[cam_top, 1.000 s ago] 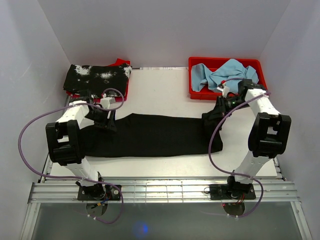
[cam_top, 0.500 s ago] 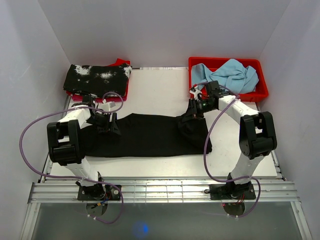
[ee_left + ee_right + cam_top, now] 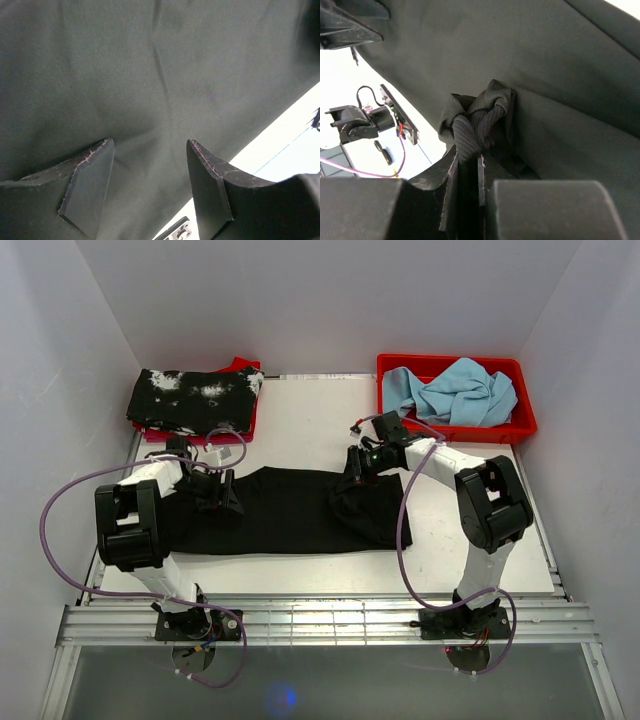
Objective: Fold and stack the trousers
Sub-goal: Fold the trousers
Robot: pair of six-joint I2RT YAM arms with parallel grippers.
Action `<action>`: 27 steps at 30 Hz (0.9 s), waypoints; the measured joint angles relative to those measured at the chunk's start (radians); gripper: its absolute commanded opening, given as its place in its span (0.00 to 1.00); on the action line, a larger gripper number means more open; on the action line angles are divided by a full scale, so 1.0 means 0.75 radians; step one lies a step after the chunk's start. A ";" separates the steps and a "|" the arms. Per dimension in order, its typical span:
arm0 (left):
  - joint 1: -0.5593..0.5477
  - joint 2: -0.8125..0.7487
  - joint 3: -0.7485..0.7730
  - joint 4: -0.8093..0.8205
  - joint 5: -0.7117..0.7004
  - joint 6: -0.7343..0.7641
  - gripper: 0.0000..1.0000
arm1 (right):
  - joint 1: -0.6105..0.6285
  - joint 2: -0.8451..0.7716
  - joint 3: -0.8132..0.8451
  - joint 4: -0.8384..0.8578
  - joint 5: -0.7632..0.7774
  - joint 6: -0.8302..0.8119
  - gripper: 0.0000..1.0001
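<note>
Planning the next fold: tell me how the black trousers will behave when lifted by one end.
Probably floppy: the trousers bunch into a wad in the shut right tool. Likely to drape and drag, since the lifted end sags onto the flat part. Ribbed weave there probably grips well.

A red bin [image 3: 500, 430] sits at the counter's [image 3: 310, 425] one o'clock, with a crumpled blue cloth [image 3: 460, 390] inside. At eleven o'clock, a black, white-splotched garment [image 3: 195, 398] lies on something red [image 3: 240, 366].
</note>
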 measured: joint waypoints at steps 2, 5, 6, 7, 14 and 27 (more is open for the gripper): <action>0.000 -0.004 -0.019 0.005 0.001 0.002 0.70 | 0.018 0.012 0.001 0.005 0.016 0.012 0.08; 0.000 -0.018 -0.042 0.005 0.001 0.003 0.70 | 0.046 0.013 0.010 0.010 0.039 0.037 0.08; -0.001 -0.024 -0.048 0.009 0.002 0.003 0.70 | 0.053 0.013 0.016 0.015 0.046 0.046 0.08; -0.001 -0.030 -0.055 0.014 0.002 0.003 0.71 | 0.060 0.013 0.023 0.022 0.052 0.058 0.08; 0.000 -0.049 -0.084 0.036 0.010 -0.002 0.71 | 0.101 0.049 0.081 0.077 0.108 0.144 0.08; 0.000 -0.166 -0.097 0.064 0.072 -0.012 0.75 | 0.175 0.139 0.118 0.159 0.148 0.308 0.67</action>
